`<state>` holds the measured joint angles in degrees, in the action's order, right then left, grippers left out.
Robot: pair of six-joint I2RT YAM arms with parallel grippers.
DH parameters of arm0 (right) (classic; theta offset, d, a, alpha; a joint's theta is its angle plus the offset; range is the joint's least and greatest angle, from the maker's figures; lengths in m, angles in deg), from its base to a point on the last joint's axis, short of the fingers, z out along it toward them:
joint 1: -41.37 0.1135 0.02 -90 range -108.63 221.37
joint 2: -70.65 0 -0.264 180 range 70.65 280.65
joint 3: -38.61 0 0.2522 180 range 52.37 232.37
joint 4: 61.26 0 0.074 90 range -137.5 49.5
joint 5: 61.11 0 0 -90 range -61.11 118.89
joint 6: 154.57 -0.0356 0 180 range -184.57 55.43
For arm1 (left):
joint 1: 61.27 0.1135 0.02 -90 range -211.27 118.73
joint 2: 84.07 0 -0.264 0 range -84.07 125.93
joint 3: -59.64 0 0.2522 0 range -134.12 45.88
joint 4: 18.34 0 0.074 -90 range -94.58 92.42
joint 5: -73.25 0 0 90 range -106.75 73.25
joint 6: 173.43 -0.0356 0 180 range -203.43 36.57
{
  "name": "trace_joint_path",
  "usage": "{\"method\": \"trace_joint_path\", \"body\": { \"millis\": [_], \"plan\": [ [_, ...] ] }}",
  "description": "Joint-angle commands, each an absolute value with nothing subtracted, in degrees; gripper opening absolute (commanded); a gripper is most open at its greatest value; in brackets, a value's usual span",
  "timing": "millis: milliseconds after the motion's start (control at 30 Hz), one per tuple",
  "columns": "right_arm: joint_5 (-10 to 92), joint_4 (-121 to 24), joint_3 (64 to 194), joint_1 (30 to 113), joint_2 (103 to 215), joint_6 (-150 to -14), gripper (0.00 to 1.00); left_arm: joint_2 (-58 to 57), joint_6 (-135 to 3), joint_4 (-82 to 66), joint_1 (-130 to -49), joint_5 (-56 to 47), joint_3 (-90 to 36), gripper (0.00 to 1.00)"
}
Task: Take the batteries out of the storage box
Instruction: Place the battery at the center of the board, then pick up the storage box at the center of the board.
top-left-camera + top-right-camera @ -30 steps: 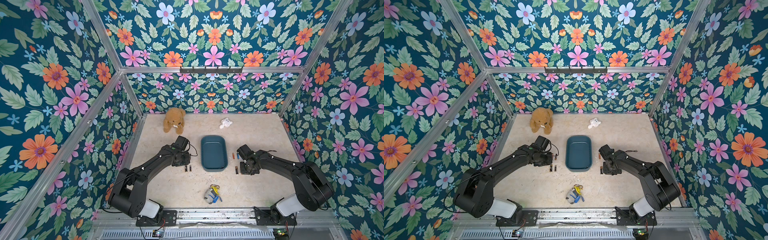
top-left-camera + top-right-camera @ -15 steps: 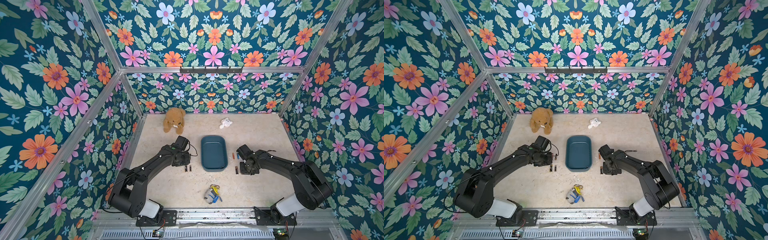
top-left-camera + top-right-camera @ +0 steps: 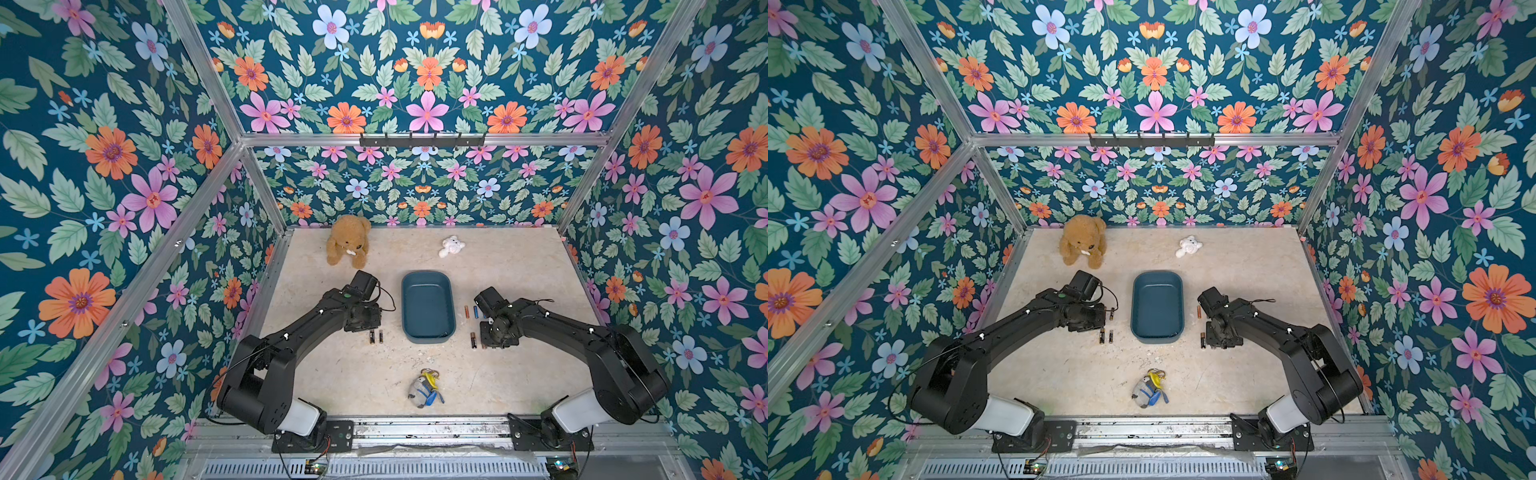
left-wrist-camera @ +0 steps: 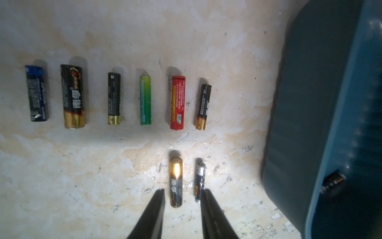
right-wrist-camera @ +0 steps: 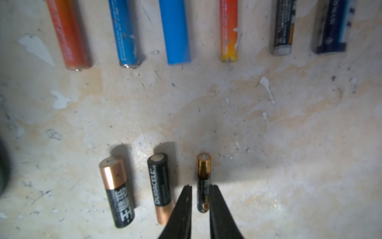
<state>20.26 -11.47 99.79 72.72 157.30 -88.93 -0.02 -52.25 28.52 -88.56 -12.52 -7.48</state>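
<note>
Although the box looked bare in both top views, one last battery was picked out in the left wrist view, lying low inside it against the wall near a rounded corner. The other batteries were found laid in rows on the tabletop, on either side of the box.

The left tool was seen fairly wide and empty. Its fingers straddled a black-gold battery with tabletop showing on both sides. The right tool was seen narrow, set closely about a slim battery that lay flat. A sliver of tabletop showed beside one finger, and whether the battery was gripped or let go could not be told.

The task was judged nearly done, with only the last battery to be lifted out.

Each battery was judged light, rigid and smooth-skinned, so rolling and slipping were to be expected rather than crushing. A hold was best taken across the middle of the barrel, with the fingers square to its length, so that neither end would swing or squirt out. Little room was left for a finger between the last battery and the wall. The box itself was judged light enough to be pushed along by a careless approach.
</note>
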Motion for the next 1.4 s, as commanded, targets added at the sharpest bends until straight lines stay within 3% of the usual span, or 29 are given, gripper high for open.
{"method": "trace_joint_path", "body": {
  "millis": [0,1067,1200,1367],
  "plan": [
    [19.8,-9.8,100.6,72.7,156.6,-89.1,0.22,-0.1,-52.5,29.4,-88.6,-12.4,-8.2,0.36],
    [21.5,-7.0,106.6,72.7,154.3,-90.2,0.25,13.1,-51.4,21.5,-96.2,-8.7,-20.3,0.44],
    [21.3,-6.9,107.0,72.7,154.1,-90.0,0.25,16.0,-51.6,21.3,-96.5,-8.7,-22.2,0.43],
    [21.4,-6.9,107.0,72.7,154.0,-89.9,0.26,19.2,-51.9,22.7,-96.7,-8.9,-25.3,0.32]
  ]
}}
